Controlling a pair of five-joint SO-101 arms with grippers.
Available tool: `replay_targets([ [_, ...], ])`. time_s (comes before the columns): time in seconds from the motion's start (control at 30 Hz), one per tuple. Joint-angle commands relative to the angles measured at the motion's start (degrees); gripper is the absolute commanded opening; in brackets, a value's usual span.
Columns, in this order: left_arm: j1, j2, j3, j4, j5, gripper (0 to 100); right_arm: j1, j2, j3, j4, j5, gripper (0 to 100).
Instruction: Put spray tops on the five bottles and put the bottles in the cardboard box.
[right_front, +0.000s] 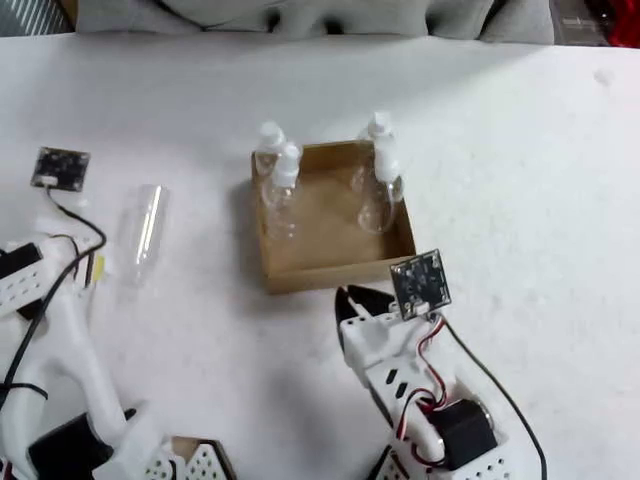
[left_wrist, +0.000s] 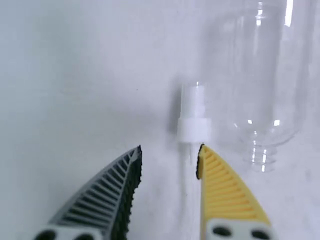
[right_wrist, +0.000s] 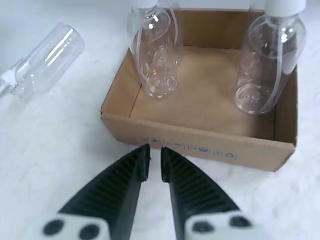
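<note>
**Left claw open at the loose spray top, right claw nearly closed and empty**

Left claw (left_wrist: 170, 148): jaws stood wide apart, nothing clamped. The spray top (left_wrist: 192, 122) lay flat on the table (right_front: 520, 150) just past the tips, nearer the yellow finger (left_wrist: 220, 185) than the grey finger (left_wrist: 110, 195). Its collar sat right at the yellow tip; I couldn't tell whether it touched or was just beside. Its thin dip tube ran back into the gap between the fingers.

The bare bottle (left_wrist: 265, 85) lay on its side next to the spray top, on the yellow finger's side. It had no cap, and its threaded neck pointed back toward the claw. It was not touching either finger. In the high view it lay well left of the box.

Right claw (right_wrist: 154, 152): the black fingers were almost together with only a thin slit between the tips, holding nothing. It sat just in front of the near wall of the box (right_wrist: 200, 145), apart from it.

The box held four capped bottles (right_front: 283, 190), all upright: two along the left wall and two along the right wall.
</note>
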Motion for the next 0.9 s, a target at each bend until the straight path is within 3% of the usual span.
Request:
replay_targets([
  [0.0, 2.0, 2.1, -1.5, -1.7, -2.0, 17, 0.4, -1.3, 0.4, 0.4, 0.6, 1.7],
  [0.23, 2.1, 17.7, -10.4, -1.8, -2.8, 17, 0.1, -1.5, 1.2, 0.4, 0.8, 1.7],
  [0.43, 2.2, 24.7, -14.2, -1.7, -7.6, 17, 0.0, -1.5, 2.3, 0.1, 1.1, 1.7],
  [0.73, 2.2, 32.7, -13.8, -9.5, -7.2, 17, 0.0, -1.5, 2.4, 0.1, 1.1, 1.7],
  [0.87, 2.2, 34.2, -14.2, -9.4, -7.2, 6, 0.2, -1.5, 2.4, 0.4, 1.1, 1.7],
])
